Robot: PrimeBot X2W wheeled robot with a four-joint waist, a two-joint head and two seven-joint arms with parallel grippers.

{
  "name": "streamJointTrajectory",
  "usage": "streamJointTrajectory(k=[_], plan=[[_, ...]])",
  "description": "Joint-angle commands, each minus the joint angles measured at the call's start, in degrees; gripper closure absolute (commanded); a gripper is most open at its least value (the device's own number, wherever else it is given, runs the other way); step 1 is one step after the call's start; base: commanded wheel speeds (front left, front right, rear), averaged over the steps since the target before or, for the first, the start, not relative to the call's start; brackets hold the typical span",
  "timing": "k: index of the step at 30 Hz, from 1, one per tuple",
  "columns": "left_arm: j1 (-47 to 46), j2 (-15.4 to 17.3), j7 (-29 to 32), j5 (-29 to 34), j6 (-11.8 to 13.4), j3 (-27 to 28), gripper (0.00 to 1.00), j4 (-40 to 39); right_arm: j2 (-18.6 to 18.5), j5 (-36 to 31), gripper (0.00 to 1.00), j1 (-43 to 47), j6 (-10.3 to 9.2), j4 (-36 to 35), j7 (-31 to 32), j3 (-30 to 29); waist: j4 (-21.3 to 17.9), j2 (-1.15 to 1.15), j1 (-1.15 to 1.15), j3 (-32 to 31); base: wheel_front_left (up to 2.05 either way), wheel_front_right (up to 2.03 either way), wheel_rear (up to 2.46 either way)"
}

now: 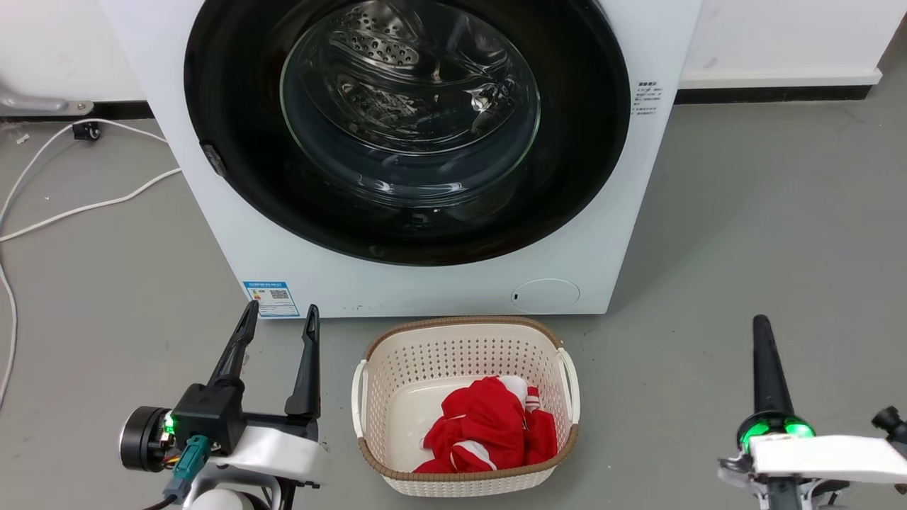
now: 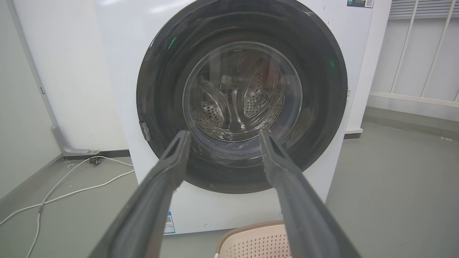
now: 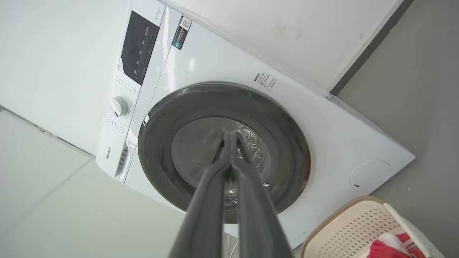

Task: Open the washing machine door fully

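Up top in the head view, the washing machine door (image 1: 407, 127) sits shut, flush with the white front as far as I can tell, so nothing's done yet. Down low, the left gripper (image 1: 280, 308) hangs by the machine's lower left corner, fingers spread, touching nothing. Well off to the other side, the right gripper (image 1: 760, 322) shows me one dark finger edge-on. A basket (image 1: 468, 329) with red clothes (image 1: 489, 425) is parked right under the door, so I'd keep the arm clear of it on the swing.

Left wrist view: the door (image 2: 322, 89) is dead ahead past the spread fingers, apart from them. That small grey tab (image 2: 145, 130) on its left rim looks like the pull spot to me. I'd hook one finger behind it, then follow the door's arc round instead of yanking straight back.

Right wrist view: the right gripper (image 3: 229, 135) has its fingers pressed together, holding nothing, aimed at the door (image 3: 290, 143).
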Motion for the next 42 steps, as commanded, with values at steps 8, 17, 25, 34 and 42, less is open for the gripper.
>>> streamJointTrajectory(k=[8, 17, 25, 34, 42], plan=[[-0.8, -0.1, -0.4, 0.0, 0.1, 0.5, 0.00, -1.3, 0.1, 21.5, 1.00, -7.9, -0.01, 5.0, -0.2, -3.3, -0.3, 0.00, 0.00, 1.4, 0.00, 0.00, 0.00], [-3.4, -0.2, -0.4, 0.3, 0.0, 0.4, 0.00, -2.6, -4.1, 27.7, 1.00, -23.8, -0.01, 11.5, 5.3, -6.2, 0.0, 0.00, 0.00, 5.5, 0.00, 0.00, 0.00], [-6.1, -0.2, -0.3, 0.6, -0.2, 0.1, 0.00, -3.8, -10.9, 28.3, 1.00, -42.6, -0.01, 24.9, 13.8, -4.5, 1.0, 0.00, 0.00, 9.9, 0.00, 0.00, 0.00], [-9.4, -0.2, -0.3, 0.8, -0.4, -0.2, 0.00, -4.9, -15.1, 22.9, 1.00, -62.1, -0.01, 39.6, 23.9, 1.9, 2.0, 0.00, 0.00, 15.0, 0.00, 0.00, 0.00], [-12.7, -0.1, -0.3, 1.1, -0.6, -0.2, 0.00, -6.3, -14.1, 16.8, 1.00, -77.9, -0.01, 51.8, 32.0, 7.4, 2.5, 0.00, 0.00, 20.5, 0.00, 0.00, 0.00]])
